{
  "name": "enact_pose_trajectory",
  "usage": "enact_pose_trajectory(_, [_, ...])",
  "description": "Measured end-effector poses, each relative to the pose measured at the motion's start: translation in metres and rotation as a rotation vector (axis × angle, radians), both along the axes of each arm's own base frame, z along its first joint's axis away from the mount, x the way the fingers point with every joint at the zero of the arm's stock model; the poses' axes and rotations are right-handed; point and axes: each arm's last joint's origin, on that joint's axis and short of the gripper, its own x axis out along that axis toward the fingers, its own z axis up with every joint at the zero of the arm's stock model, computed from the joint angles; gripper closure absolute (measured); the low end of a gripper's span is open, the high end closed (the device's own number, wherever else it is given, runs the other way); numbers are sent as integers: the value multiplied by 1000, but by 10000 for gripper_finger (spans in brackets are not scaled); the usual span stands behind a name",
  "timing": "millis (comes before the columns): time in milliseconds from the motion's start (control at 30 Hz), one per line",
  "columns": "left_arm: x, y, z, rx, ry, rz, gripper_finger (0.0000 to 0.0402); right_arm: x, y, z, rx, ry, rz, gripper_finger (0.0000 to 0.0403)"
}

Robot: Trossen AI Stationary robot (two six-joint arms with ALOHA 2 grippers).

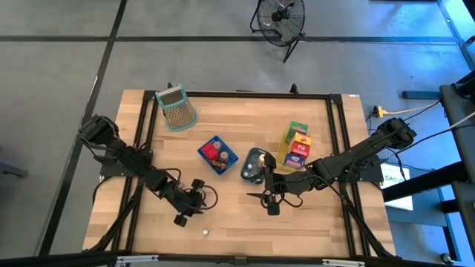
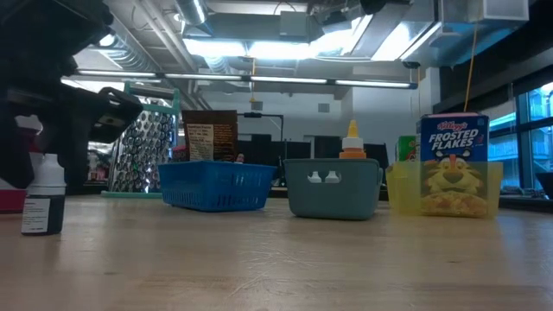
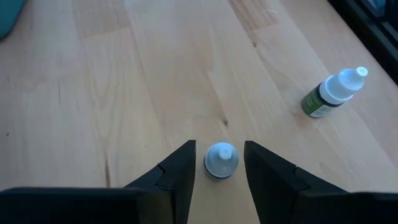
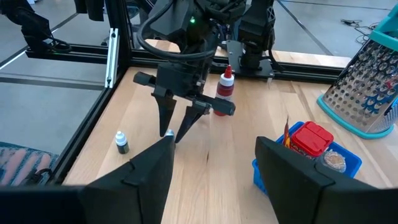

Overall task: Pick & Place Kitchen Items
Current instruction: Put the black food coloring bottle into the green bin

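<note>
Dropper bottle point(image 3: 221, 160), upright, between left gripper point(image 3: 219, 169) fingers at table's 7 o'clock; jaws narrow, not visibly touching. Your risk: off-centre closure tips it. Right gripper point(image 4: 211, 163) open, empty, near centre.

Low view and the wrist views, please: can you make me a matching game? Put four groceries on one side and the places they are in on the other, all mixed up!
Things:
1. Frosted Flakes box
2. orange-tipped bottle
3. red box
4. white-capped bottle

Places:
A. grey basket
B. between the jaws of the left gripper
C. yellow tray
D. blue basket

Pairs: 1-C, 2-A, 3-D, 4-B
</note>
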Motion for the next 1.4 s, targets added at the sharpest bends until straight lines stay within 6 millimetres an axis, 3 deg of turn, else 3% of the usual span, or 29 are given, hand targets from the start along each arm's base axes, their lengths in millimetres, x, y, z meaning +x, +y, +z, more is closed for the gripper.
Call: enact_pose_trajectory(1400, [1, -2, -6, -36, 22, 4, 270, 0, 0, -1, -1, 7, -1, 174])
